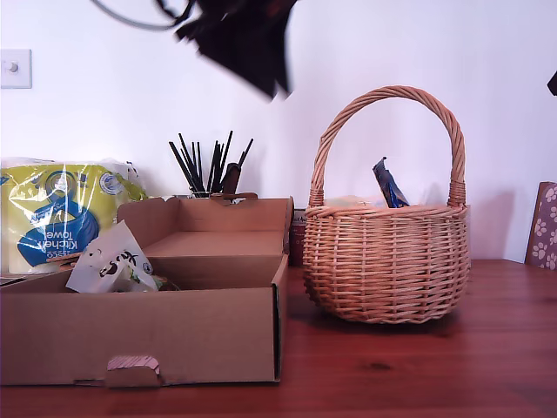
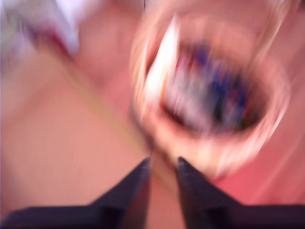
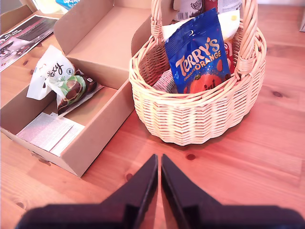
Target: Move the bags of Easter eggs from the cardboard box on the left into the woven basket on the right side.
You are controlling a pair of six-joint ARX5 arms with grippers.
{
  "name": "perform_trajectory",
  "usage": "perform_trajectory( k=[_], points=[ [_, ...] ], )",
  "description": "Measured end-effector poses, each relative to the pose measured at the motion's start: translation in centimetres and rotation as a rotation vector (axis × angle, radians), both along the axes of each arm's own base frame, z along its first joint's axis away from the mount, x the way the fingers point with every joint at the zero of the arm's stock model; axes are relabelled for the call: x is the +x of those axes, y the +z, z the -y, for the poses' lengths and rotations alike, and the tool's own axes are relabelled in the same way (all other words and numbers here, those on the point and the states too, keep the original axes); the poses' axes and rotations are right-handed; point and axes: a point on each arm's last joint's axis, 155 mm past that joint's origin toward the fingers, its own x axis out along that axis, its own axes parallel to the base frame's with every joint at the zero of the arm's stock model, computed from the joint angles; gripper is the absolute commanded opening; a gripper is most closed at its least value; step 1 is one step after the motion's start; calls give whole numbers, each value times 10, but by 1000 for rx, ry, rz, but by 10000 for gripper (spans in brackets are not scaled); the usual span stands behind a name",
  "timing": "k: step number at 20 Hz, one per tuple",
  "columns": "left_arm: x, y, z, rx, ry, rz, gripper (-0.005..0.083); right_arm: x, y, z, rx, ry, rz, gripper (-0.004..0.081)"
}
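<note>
One white bag (image 3: 57, 78) is lying in the cardboard box (image 1: 139, 340), leaning near the box's left wall in the exterior view; the blue bag (image 3: 199, 52) and others are already sitting in the woven basket (image 1: 387, 261), which is standing just beside the box on the exterior view's right.

My first gripper (image 2: 163, 164) is hanging high over the gap between box and basket; its fingers (image 2: 138, 183) are showing a narrow gap with nothing between them, though that view is badly smeared. My second gripper (image 3: 158, 160) is hovering over the bench (image 3: 228, 167) on the near side of the basket, its fingers nearly touching and holding nothing.

What could go wrong, as I judge it: the remaining bag is crinkly and slack, so a pinch on a loose corner could be slipping out midway and dropping it on the bench; the bag is resting close to the box wall, so my fingers could be catching the cardboard and dragging the light box; the tall arched handle (image 1: 392, 131) is crossing the basket's mouth, and a carried bag or an arm could be knocking it and tipping the basket.

The bench is reddish-brown varnished wood, smooth, so box and basket could be sliding easily; behind stands a plain white wall (image 1: 435, 52) with a switch (image 1: 15, 68), a kitchen towel pack (image 1: 57, 218) and a pot of dark sticks (image 1: 209, 165).
</note>
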Motion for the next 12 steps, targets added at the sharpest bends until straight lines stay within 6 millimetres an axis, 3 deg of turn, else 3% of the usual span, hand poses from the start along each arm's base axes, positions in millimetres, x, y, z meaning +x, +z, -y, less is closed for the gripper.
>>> perform_trajectory(
  k=[2, 6, 8, 12],
  points=[
    [0, -12, -16, 30, -4, -51, -14, 0, 0, 0, 1, 0, 2, -12],
    [6, -11, -23, 5, -48, -57, -19, 1, 2, 0, 2, 0, 7, -12],
    [-7, -20, -26, 15, -118, -61, -20, 1, 2, 0, 2, 0, 8, -12],
    [-40, -53, -64, 25, -152, -71, -20, 1, 2, 0, 3, 0, 10, -12]
  ],
)
